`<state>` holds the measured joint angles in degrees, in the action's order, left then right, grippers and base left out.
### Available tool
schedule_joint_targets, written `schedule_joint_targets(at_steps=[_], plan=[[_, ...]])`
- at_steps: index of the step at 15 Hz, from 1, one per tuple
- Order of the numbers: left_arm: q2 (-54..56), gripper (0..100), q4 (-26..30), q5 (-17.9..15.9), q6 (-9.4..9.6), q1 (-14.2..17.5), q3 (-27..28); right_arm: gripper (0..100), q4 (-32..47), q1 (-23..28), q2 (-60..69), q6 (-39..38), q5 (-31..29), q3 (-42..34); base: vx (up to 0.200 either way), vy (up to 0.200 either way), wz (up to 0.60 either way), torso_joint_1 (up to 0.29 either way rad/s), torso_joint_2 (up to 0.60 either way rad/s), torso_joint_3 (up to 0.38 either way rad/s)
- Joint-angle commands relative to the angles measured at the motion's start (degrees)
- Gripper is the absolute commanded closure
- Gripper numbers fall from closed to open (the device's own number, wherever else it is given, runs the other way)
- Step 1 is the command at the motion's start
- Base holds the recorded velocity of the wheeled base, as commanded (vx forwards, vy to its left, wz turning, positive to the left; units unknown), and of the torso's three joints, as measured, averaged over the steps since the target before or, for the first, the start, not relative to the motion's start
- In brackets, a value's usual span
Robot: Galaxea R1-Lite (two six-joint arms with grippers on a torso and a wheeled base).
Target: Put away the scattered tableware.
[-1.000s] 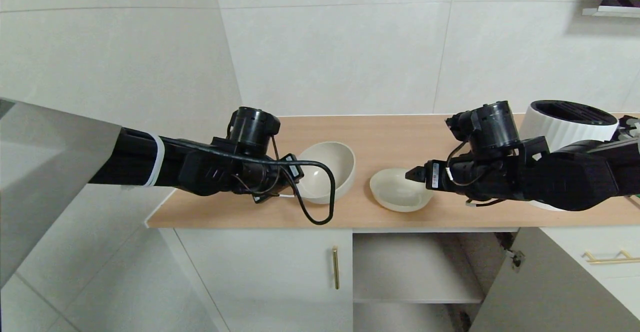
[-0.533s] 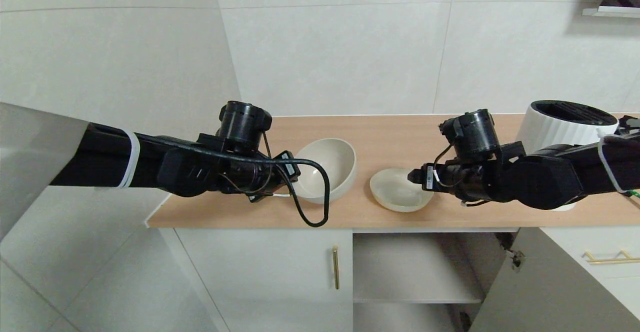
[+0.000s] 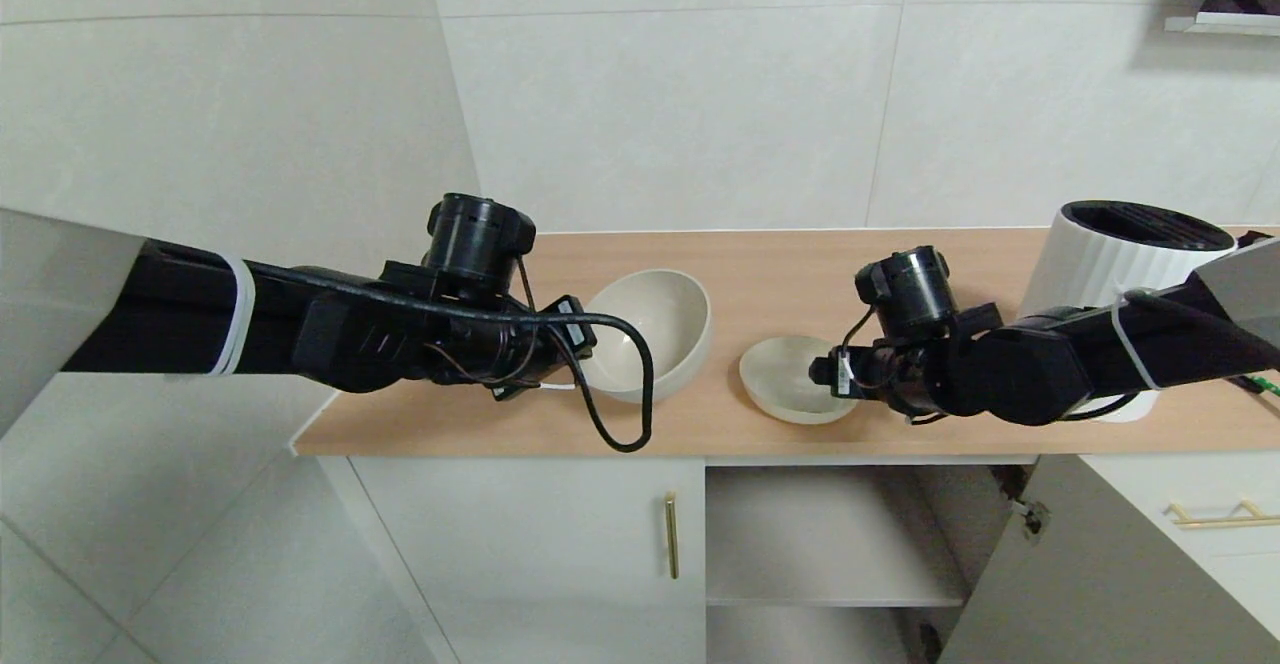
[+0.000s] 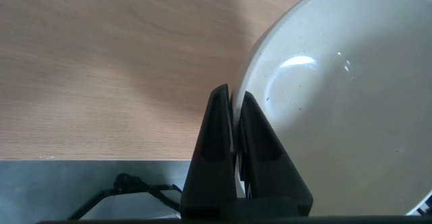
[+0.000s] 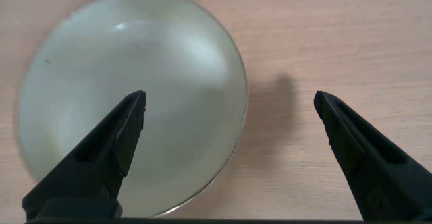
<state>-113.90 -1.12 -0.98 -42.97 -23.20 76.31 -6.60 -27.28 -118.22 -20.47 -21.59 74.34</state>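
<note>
Bowl (image 3: 650, 334) tilts at mid-counter (image 3: 780, 264) because my left gripper (image 4: 233, 92) pinches its left rim to lift it, while my right gripper (image 5: 229, 97), jaws spread, straddles the dish (image 3: 790, 384) rim, ready to clamp.

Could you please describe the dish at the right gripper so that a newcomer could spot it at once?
On the wooden countertop, look above the open cabinet compartment: the shallow dish lies flat there, with the open right gripper straddling its rim. Its neighbour to the left, the deeper bowl, is tilted with its rim clamped in the left gripper; this dish is lower and flatter.
</note>
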Motion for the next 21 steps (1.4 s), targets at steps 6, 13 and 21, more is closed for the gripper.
schedule_joint_targets(at_steps=[6,13,21], plan=[[0.25,100,-0.02,0.01,-0.01,0.08,-0.02,100,0.0,0.04,-1.22,-0.1,-0.03,0.28,0.0,0.0,0.0,0.0,0.0,0.0],[2.19,100,0.15,0.01,1.66,0.17,-2.22,100,0.53,0.21,1.07,-0.45,0.5,0.11,0.0,0.0,0.0,0.0,0.0,0.0],[18.8,100,-0.11,-5.18,7.99,2.54,-16.2,100,11.43,1.44,15.92,-0.27,10.52,-7.63,0.0,0.0,0.0,0.0,0.0,0.0]])
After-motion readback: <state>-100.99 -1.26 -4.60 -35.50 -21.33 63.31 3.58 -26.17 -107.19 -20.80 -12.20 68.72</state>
